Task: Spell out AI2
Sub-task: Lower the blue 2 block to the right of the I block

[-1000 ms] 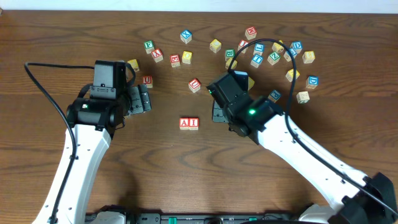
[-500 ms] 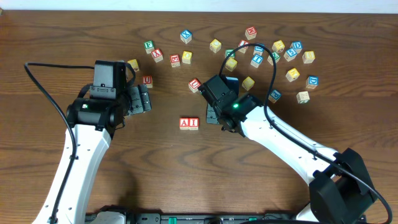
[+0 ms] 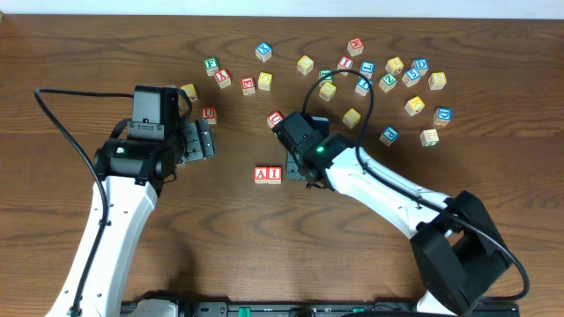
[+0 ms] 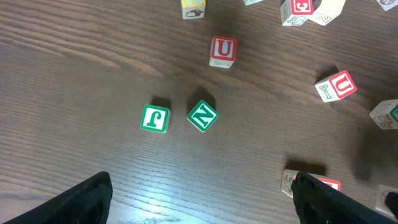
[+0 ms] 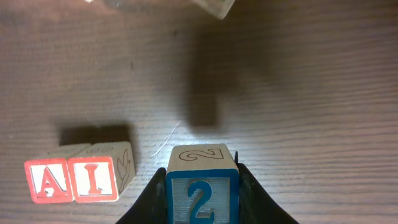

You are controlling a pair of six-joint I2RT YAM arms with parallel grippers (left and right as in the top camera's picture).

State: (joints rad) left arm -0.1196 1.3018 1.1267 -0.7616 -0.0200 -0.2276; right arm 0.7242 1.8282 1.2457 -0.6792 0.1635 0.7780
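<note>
Overhead: on the brown desk the A block and the I block sit touching, reading AI. The right fingers hang just beside the I block, on the side away from the A. They are mostly hidden under the arm's own wrist, so their state cannot be read from here. The left fingers are well apart from the pair. A scatter of loose blocks lies across the upper part of the desk.

Left wrist: the left fingers stand wide apart at the bottom corners, with nothing between them. Beyond them lie a green J block and a green N block, just beside each other, the N turned on a diagonal. A red U block sits further off.

Right wrist: the right fingers are clamped on the 2 block, one on each side, its blue 2 facing the camera. The A and I blocks lie to its left in this view. The 2 block is near the I but apart from it — a strip of bare desk shows between them. Whether it rests on the desk I cannot tell.
</note>
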